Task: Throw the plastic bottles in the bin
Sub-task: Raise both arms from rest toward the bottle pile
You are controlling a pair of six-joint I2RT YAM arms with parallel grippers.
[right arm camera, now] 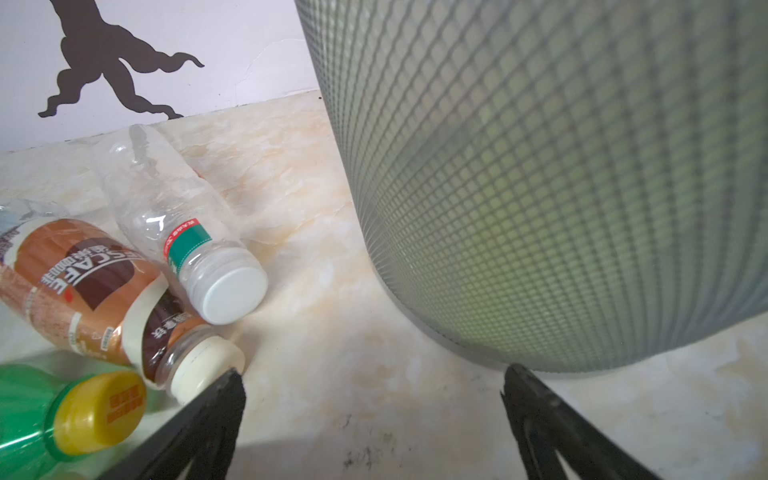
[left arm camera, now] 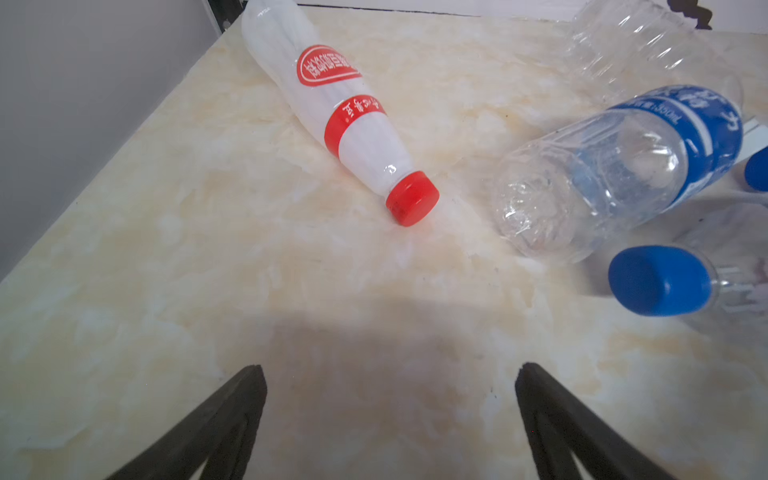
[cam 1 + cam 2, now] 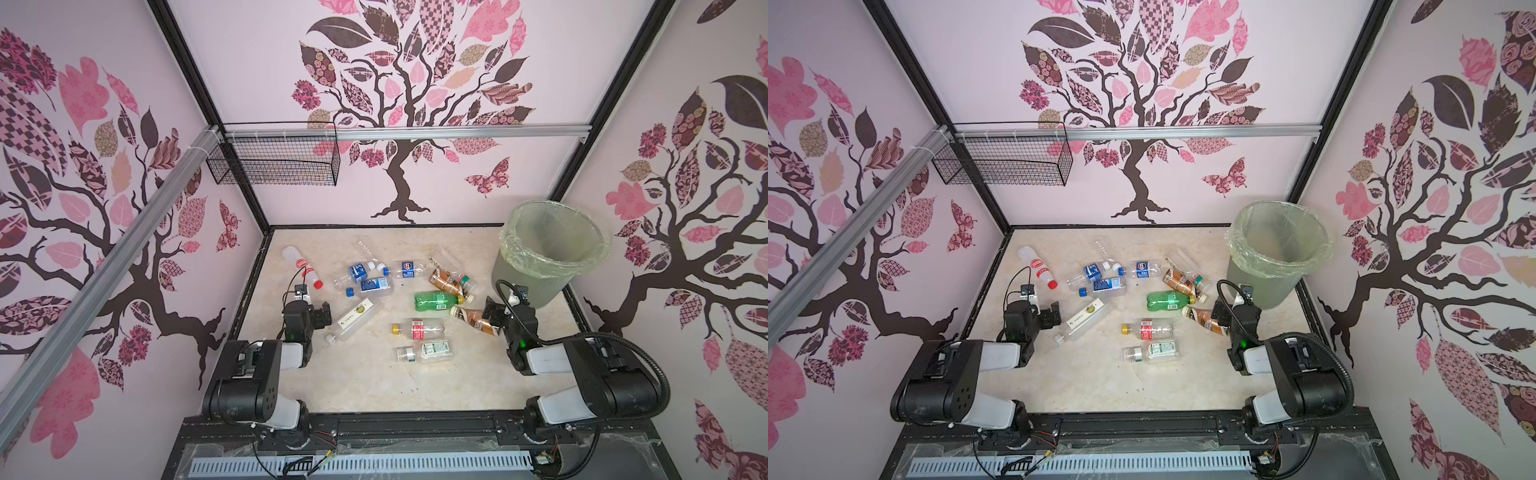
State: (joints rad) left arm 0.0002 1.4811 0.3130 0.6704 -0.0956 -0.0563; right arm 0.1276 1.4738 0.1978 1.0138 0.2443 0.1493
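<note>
Several plastic bottles lie scattered on the marble table in both top views: a white one with a red cap (image 3: 301, 266) (image 2: 332, 112), blue-labelled clear ones (image 3: 357, 272) (image 2: 623, 166), a green one (image 3: 436, 300) (image 1: 25, 407) and brown-labelled ones (image 3: 446, 280) (image 1: 83, 291). The grey mesh bin (image 3: 523, 286) (image 1: 540, 187) stands upright at the back right, lined with a greenish bag. My left gripper (image 3: 318, 309) (image 2: 390, 368) is open over bare table, short of the white bottle. My right gripper (image 3: 496, 309) (image 1: 373, 370) is open beside the bin's base, one finger next to a brown bottle's cap.
A black wire basket (image 3: 274, 160) hangs from an aluminium rail (image 3: 415, 133) on the back wall at the left. Patterned walls enclose the table on three sides. A red-labelled bottle (image 3: 419, 329) and a white-labelled one (image 3: 428, 351) lie nearest the front.
</note>
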